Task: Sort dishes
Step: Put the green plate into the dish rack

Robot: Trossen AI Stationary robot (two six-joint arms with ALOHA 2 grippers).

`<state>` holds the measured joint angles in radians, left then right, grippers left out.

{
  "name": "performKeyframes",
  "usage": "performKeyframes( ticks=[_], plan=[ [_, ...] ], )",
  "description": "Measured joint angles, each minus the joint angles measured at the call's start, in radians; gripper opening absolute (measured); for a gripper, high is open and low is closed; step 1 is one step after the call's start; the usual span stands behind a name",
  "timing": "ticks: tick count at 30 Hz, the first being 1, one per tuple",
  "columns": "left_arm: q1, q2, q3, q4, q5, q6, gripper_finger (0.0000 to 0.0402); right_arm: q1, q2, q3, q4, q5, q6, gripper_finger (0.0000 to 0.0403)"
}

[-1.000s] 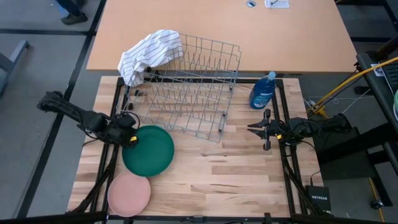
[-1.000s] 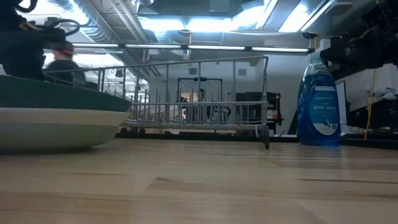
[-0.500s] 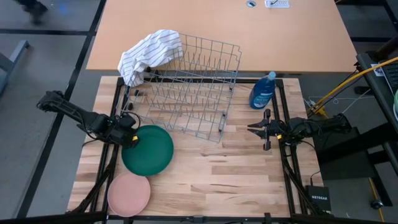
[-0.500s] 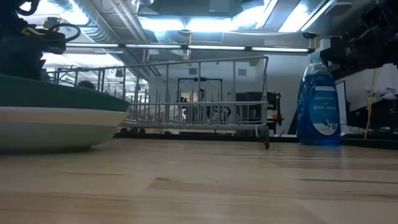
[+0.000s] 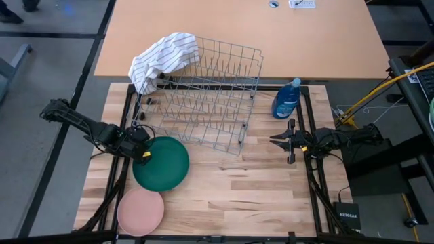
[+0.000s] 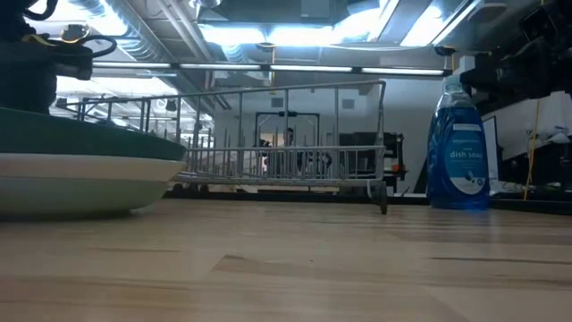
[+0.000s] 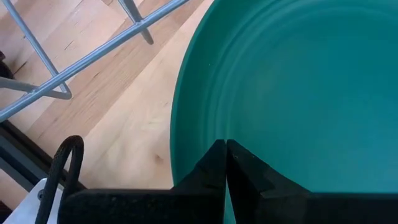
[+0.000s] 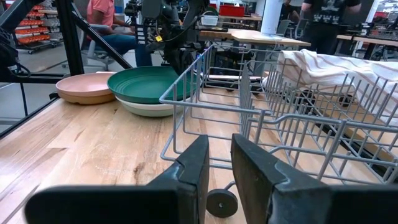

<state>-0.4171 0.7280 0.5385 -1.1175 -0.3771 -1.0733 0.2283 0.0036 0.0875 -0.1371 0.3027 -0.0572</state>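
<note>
Jaws of the left gripper (image 7: 225, 149) are seen pressed together at the dark green plate's (image 5: 163, 164) left rim; right jaws slightly apart.

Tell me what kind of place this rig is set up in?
Probably a robotics lab or workshop, not a kitchen. The grey wire dish rack and blue dish-soap bottle sit on a light wooden tabletop as props, while the right wrist view shows more workbenches and people behind.

On the wooden desk (image 5: 258, 183), the left gripper (image 5: 143, 154) sits at the rim of the dark green plate (image 5: 163, 165). A pink plate (image 5: 140, 211) lies nearby. The right gripper (image 5: 275, 140) hovers beside the wire rack (image 5: 203, 91).
</note>
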Motion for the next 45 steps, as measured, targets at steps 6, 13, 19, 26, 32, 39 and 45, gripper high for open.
performKeyframes(
  ticks=[6,13,19,26,32,39,45],
  plan=[
    [0.0,0.0,0.0,0.008,0.007,-0.008,0.0004,0.0,0.0,0.0,0.0,0.0,0.0,0.0072],
    [0.0,0.0,0.0,0.055,0.054,0.008,0.0004,0.0,0.0,0.0,0.0,0.0,0.0,0.0072],
    [0.0,0.0,0.0,0.097,0.103,0.049,0.0004,0.0,0.0,0.0,0.0,0.0,0.0,0.0072],
    [0.0,0.0,0.0,0.166,0.103,0.099,0.0004,0.0,0.0,0.0,0.0,0.0,0.0,0.0072],
    [0.0,0.0,0.0,0.173,0.104,0.109,0.0025,0.0,0.0,0.0,0.0,0.0,0.0,0.0072],
    [0.0,0.0,0.0,0.19,0.104,0.132,0.0121,0.0,0.0,0.0,0.0,0.0,0.0,0.0072],
    [0.001,0.0,0.0,0.185,0.104,0.102,0.0152,0.0,0.0,0.0,0.0,0.0,0.0,0.0072]
  ],
)
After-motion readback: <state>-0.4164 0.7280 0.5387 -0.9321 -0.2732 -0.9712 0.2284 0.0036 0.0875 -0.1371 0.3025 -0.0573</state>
